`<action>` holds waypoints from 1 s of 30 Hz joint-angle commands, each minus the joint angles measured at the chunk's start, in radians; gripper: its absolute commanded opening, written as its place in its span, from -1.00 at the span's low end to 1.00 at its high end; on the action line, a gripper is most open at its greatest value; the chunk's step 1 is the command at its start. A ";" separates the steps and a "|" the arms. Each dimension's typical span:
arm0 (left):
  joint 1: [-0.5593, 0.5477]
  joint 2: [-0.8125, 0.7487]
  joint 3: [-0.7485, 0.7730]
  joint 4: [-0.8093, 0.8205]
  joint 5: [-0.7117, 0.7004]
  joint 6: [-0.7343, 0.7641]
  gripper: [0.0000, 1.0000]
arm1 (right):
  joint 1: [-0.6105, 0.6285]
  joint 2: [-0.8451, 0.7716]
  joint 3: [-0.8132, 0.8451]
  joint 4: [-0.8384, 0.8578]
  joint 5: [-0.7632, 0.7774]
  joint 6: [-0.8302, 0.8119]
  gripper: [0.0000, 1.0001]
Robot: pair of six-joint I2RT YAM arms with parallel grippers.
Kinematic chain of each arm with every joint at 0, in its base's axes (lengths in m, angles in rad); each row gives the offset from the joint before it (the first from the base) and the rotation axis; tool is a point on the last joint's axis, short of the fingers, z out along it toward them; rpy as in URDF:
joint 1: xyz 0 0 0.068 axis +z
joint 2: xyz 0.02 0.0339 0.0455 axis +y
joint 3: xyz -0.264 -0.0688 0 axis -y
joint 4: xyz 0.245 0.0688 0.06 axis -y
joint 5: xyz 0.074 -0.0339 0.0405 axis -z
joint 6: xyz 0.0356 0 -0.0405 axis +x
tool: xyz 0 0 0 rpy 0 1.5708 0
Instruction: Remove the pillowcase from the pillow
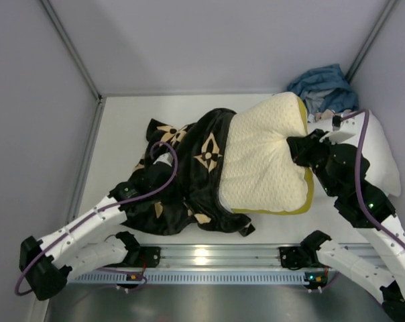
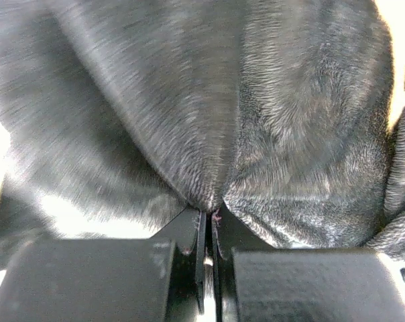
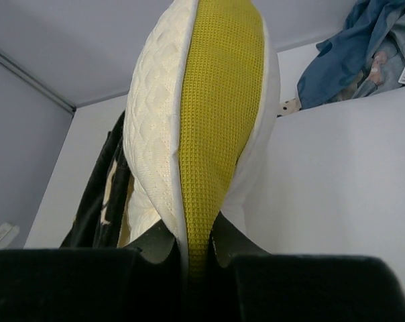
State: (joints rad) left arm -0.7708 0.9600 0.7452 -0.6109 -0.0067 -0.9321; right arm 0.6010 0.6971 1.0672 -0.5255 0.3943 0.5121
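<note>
Your left hand (image 2: 208, 213) is pinched shut on a fold of the black flowered pillowcase (image 1: 189, 181), centre-left on the desk (image 1: 122, 127). Your right hand (image 3: 189, 245) clamps the olive edge of the quilted pillow (image 1: 266, 161). A blue cloth bundle (image 1: 323, 84) and a white pillow (image 1: 387, 157) crowd the upper right.

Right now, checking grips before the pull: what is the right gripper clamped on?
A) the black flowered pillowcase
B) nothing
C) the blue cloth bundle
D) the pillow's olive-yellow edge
D: the right wrist view shows the right gripper shut on the olive-yellow edge of the pillow; the left gripper pinches the pillowcase.
</note>
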 commanded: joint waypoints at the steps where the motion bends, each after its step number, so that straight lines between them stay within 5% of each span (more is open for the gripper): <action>1: 0.007 -0.102 0.016 -0.157 -0.222 -0.034 -1.00 | -0.014 -0.061 0.146 0.141 0.133 -0.029 -1.00; 15: 0.007 -0.383 0.218 -0.572 -0.571 -0.129 -1.00 | -0.014 -0.016 0.339 0.110 0.229 -0.035 -1.00; 21: 0.007 -0.190 0.206 -0.511 -0.521 -0.024 -1.00 | -0.014 0.004 0.402 0.075 0.179 0.012 -1.00; 30: 0.011 0.052 0.166 -0.175 -0.297 0.062 -1.00 | -0.014 0.048 0.546 0.068 0.187 0.031 -1.00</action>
State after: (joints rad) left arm -0.7712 0.9749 0.9237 -0.8921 -0.3389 -0.9276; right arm 0.6018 0.7681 1.4582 -0.6918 0.4740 0.5190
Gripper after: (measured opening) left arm 0.016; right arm 0.077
